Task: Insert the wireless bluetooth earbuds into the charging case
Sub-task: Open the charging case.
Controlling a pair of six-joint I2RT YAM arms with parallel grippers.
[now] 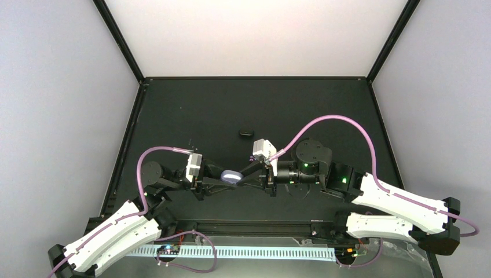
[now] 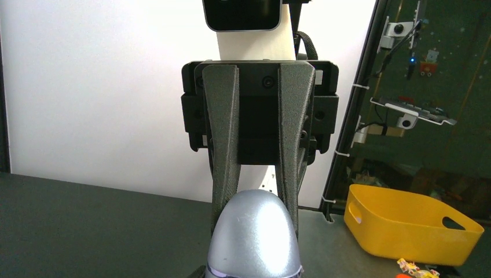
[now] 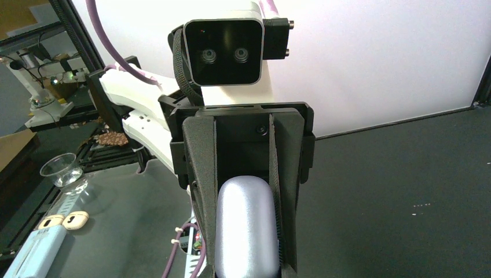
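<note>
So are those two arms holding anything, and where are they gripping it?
Yes, both hold one pale lilac-silver oval case. The left arm's fingers pinch one end by its sides, and the right arm's fingers pinch the opposite end.

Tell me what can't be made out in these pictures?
- No earbuds show in any view; the shell of the lavender case hides its inside.
- Case's near end: cut off by the bottom edge in both wrist views.
- Small dark thing on the table, top view: too small to identify.
</note>
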